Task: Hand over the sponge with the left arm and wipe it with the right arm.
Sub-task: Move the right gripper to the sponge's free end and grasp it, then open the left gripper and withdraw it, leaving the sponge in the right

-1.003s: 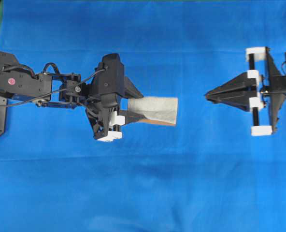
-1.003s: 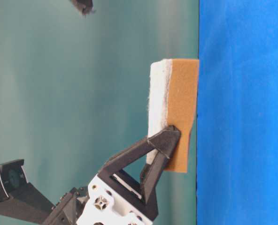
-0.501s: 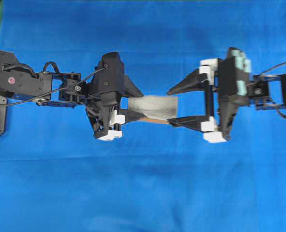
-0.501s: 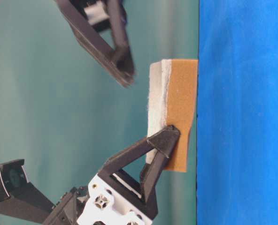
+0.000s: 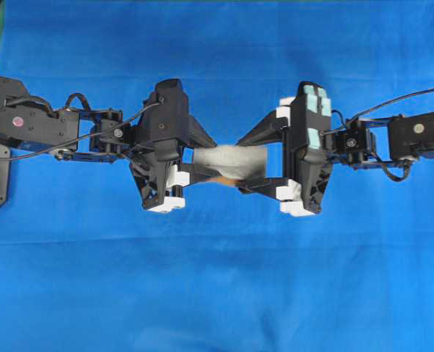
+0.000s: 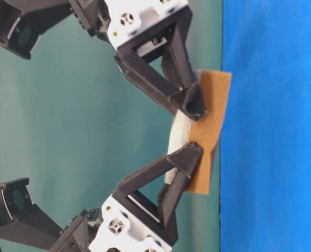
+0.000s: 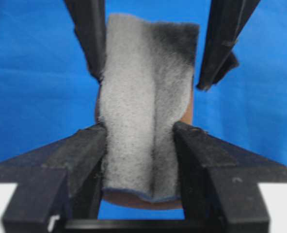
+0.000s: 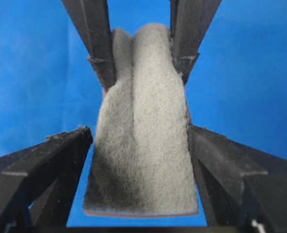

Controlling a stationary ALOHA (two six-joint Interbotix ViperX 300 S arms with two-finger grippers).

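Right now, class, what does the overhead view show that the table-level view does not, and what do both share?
Only overhead: both whole arms, the teal patches on the right wrist, the blue cloth all around. Only table-level: the sponge's orange-brown layer broadside. Both: the sponge between the left pincer and the right pincer.

Overhead looks straight down; table-level close, rotated sideways; wrist views face each other, sharing sponge [image 7: 146, 111].

Your sponge [image 5: 228, 163] hangs level above the blue worktop [image 5: 217, 293], grey fuzz up, orange layer beneath. It's squeezed narrow at its left end.
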